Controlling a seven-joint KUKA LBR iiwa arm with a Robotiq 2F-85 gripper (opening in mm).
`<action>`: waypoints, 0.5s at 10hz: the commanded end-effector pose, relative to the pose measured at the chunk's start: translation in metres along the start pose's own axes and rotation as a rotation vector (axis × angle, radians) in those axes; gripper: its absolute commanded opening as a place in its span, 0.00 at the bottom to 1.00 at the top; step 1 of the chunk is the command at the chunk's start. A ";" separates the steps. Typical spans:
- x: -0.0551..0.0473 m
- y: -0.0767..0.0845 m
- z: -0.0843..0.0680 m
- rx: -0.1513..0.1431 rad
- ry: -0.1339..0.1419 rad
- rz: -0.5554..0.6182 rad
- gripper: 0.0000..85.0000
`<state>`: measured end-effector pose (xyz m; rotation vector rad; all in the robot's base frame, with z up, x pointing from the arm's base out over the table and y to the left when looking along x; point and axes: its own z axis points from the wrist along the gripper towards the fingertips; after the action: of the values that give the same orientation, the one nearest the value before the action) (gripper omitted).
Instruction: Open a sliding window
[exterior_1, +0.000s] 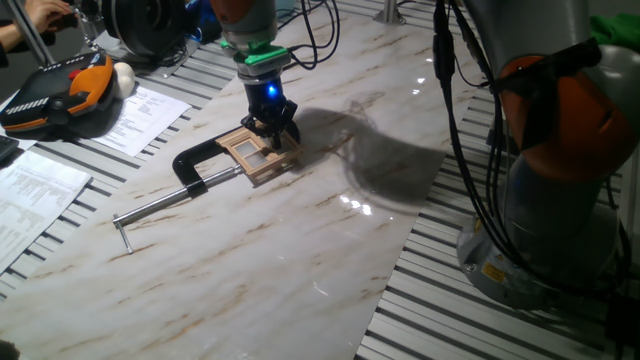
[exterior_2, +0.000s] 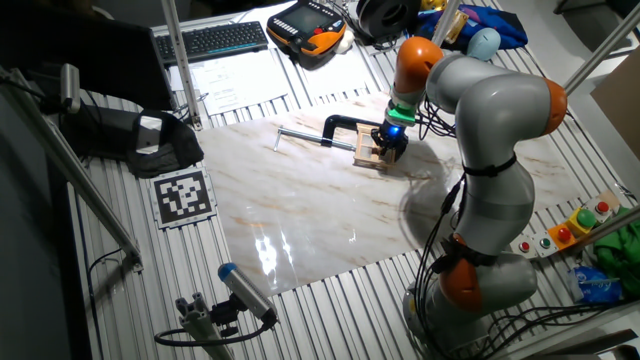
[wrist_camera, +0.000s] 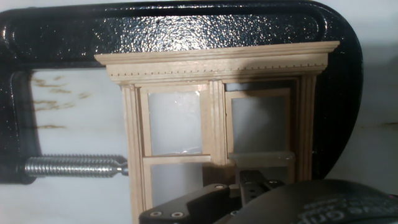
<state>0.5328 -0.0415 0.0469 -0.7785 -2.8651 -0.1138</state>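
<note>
The sliding window (exterior_1: 256, 153) is a small tan wooden frame lying flat on the marble board, held in the jaws of a black C-clamp (exterior_1: 198, 165). My gripper (exterior_1: 272, 130) stands straight over its far end, fingertips down on it. In the hand view the window (wrist_camera: 214, 68) fills the frame. Its right sash (wrist_camera: 258, 124) sits a little lower than the left pane (wrist_camera: 175, 121). My gripper (wrist_camera: 236, 182) rests at the sash's lower rail with the fingers (wrist_camera: 258, 185) drawn together and nothing between them. The other fixed view shows the window (exterior_2: 366, 153) beside my gripper (exterior_2: 388, 144).
The clamp's steel screw rod (exterior_1: 165, 205) sticks out to the left across the marble board (exterior_1: 300, 250). Papers (exterior_1: 140, 118) and an orange and black pendant (exterior_1: 60, 90) lie at the left. The arm's base (exterior_1: 560, 200) stands at the right.
</note>
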 end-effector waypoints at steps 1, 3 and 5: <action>0.000 0.000 0.000 -0.001 -0.001 0.000 0.00; -0.002 0.001 -0.002 0.004 -0.011 -0.002 0.00; -0.003 0.002 -0.003 0.008 -0.016 -0.004 0.00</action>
<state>0.5367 -0.0412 0.0494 -0.7748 -2.8800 -0.0965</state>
